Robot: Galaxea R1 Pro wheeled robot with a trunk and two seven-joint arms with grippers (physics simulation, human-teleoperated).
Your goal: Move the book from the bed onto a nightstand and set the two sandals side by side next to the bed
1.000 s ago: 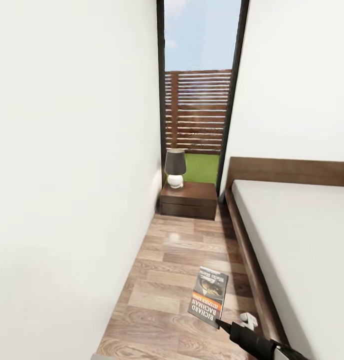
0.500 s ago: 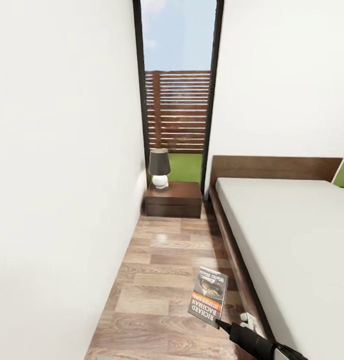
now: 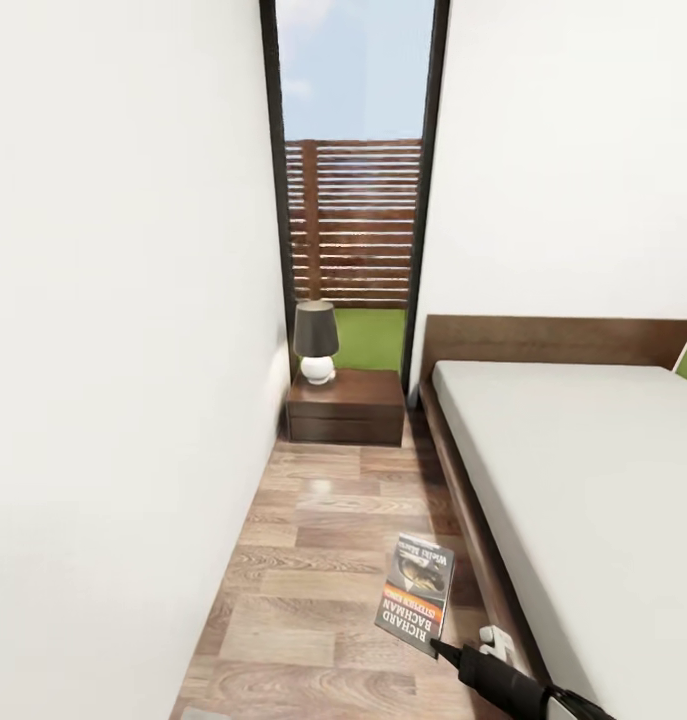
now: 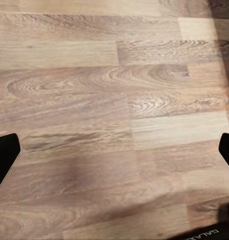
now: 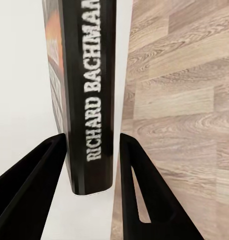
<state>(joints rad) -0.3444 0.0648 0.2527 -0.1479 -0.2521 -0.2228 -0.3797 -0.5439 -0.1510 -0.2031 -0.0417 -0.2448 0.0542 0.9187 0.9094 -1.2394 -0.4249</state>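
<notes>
Your right gripper (image 5: 92,165) has its 2 black fingers (image 5: 32,185) pressed against either face of the thin paperback book with the dark cover, orange band and white "Richard Bachman" lettering (image 5: 89,90), pinching it near its lower end; in the wrist view the spine faces you and runs straight up between them. Your left gripper (image 4: 114,155) has its jaws spread wide, 1 dark tip at each edge of the wrist view, with only brown wood-plank floor (image 4: 109,100) between them.

From the head view, you face a narrow aisle between a plain white wall (image 3: 113,350) on the left and the large low bed with a dark brown wooden frame and off-white mattress (image 3: 593,480) on the right. A tall dark-framed glass window (image 3: 353,180) at the far end shows sky, a slatted fence and grass. Under it stands the low glossy reddish-brown nightstand (image 3: 348,405), touching the wall and just beside the bed's head end. A small lamp with a dark shade and white round base (image 3: 315,342) sits on its back left corner. The book (image 3: 416,592) hangs over the floor close beside the bed frame, well short of the nightstand, cover tilted up toward you. A small white piece beside the right arm is probably part of the wrist.
</notes>
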